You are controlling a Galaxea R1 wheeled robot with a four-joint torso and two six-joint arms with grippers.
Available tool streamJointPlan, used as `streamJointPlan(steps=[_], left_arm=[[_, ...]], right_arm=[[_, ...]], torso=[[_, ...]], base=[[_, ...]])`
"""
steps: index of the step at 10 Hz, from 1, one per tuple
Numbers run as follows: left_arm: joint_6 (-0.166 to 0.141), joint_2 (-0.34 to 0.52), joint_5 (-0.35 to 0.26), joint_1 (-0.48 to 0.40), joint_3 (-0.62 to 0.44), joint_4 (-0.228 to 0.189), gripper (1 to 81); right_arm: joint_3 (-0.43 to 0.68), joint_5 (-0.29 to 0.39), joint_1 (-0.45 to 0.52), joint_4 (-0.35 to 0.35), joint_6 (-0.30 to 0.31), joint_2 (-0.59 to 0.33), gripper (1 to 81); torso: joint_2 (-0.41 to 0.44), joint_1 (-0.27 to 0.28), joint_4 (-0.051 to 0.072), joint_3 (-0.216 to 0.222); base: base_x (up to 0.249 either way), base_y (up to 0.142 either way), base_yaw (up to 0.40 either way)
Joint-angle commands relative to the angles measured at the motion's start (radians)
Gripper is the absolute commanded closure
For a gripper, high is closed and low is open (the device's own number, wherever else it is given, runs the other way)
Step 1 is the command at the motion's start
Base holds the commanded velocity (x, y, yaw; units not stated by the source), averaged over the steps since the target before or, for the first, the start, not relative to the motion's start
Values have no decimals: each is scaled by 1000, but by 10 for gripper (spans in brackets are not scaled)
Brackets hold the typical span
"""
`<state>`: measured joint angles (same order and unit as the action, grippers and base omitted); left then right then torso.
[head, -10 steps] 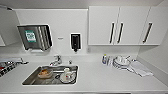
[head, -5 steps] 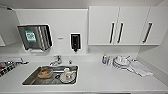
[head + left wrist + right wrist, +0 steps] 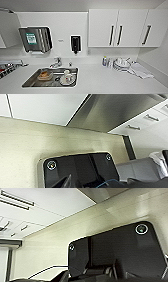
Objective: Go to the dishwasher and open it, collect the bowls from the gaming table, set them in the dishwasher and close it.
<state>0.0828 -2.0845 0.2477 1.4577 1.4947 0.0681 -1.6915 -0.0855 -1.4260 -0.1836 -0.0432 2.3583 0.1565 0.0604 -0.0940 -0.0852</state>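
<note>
I face a white kitchen counter with a steel sink set into it. In the left wrist view a brushed silver panel, seemingly the dishwasher's front, stands between a white cupboard door and white drawers with bar handles. A corner of a grey panel also shows in the right wrist view. Dark parts of my left gripper and right gripper hang low over the pale floor. The bowls and the gaming table are out of view.
The sink holds a container with something orange and a white dish. A tap, a paper dispenser and a black soap dispenser are on the wall side. White dishes and a cloth lie at right, under wall cupboards.
</note>
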Motion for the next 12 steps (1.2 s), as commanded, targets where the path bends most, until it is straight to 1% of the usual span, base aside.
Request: streamJointPlan(steps=[1, 3, 4, 5, 6, 7, 8, 9, 10, 11, 12], left_arm=[[15, 151, -18, -84, -141, -22, 10], [17, 220, -31, -125, -223, -43, 10], [17, 253, -34, -142, -267, -59, 10], [17, 286, -34, -157, -306, -63, 10], [15, 315, -36, -173, -333, -65, 10], [14, 328, -50, -194, -344, -63, 10], [6, 334, -91, -222, -346, -62, 10], [5, 340, -125, -246, -356, -62, 10], [5, 349, -137, -265, -373, -59, 10], [5, 352, -172, -295, -381, -51, 10], [0, 354, -205, -323, -383, -48, 10]], right_arm=[[76, 49, 103, -13, 34, -87, 10], [89, 52, 126, -14, 43, -109, 10], [89, 53, 132, -13, 54, -117, 10], [92, 56, 141, -13, 60, -127, 10], [101, 56, 146, -13, 60, -138, 10], [107, 56, 152, -14, 65, -147, 10], [116, 59, 159, -13, 83, -158, 10], [130, 59, 167, -13, 88, -172, 10], [144, 59, 175, -13, 94, -184, 10], [156, 58, 182, -14, 97, -193, 10], [159, 59, 189, -14, 105, -196, 10]], torso=[[95, 61, 0, 0], [167, 107, 0, 0], [201, 128, 0, -94], [230, 145, 0, -101], [255, 160, 0, -119], [285, 179, 0, -147], [319, 201, 0, -179], [354, 224, 0, -212], [389, 246, 0, -246], [423, 268, 0, -262], [457, 290, 0, -216]], base=[[0, 0, 0], [0, 0, 0], [0, 0, 0], [0, 0, 0], [0, 0, 0], [0, 0, 0], [0, 0, 0], [0, 0, 0], [0, 0, 0], [0, 0, 0], [0, 0, 0]])
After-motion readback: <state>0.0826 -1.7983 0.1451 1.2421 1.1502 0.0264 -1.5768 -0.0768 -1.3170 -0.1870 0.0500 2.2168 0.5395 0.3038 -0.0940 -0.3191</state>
